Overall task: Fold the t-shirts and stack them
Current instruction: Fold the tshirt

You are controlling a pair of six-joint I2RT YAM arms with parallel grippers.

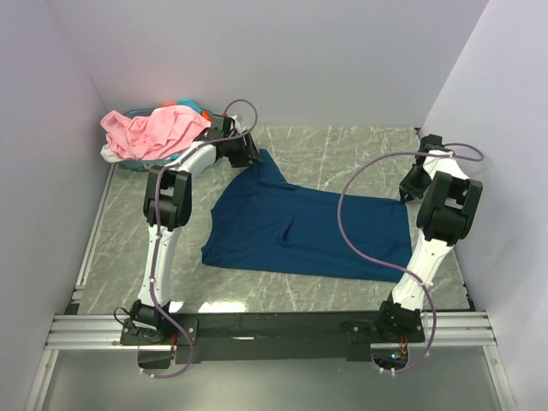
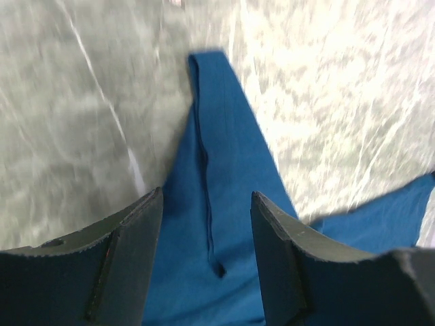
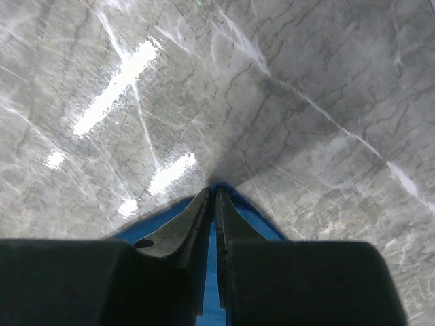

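A dark navy blue t-shirt (image 1: 300,227) lies spread on the marble table, its far left corner pulled to a point. My left gripper (image 1: 253,156) is open just above that corner; in the left wrist view the blue cloth (image 2: 217,156) lies between and below the spread fingers (image 2: 129,251). My right gripper (image 1: 409,190) is shut on the shirt's far right corner; in the right wrist view blue cloth (image 3: 265,221) pokes out around the closed fingertips (image 3: 197,214). A light pink t-shirt (image 1: 150,130) is heaped with pale ones at the far left.
A teal basket (image 1: 199,110) holds the pink heap in the far left corner. White walls close in on the left, back and right. A metal rail (image 1: 257,330) runs along the near edge with both arm bases.
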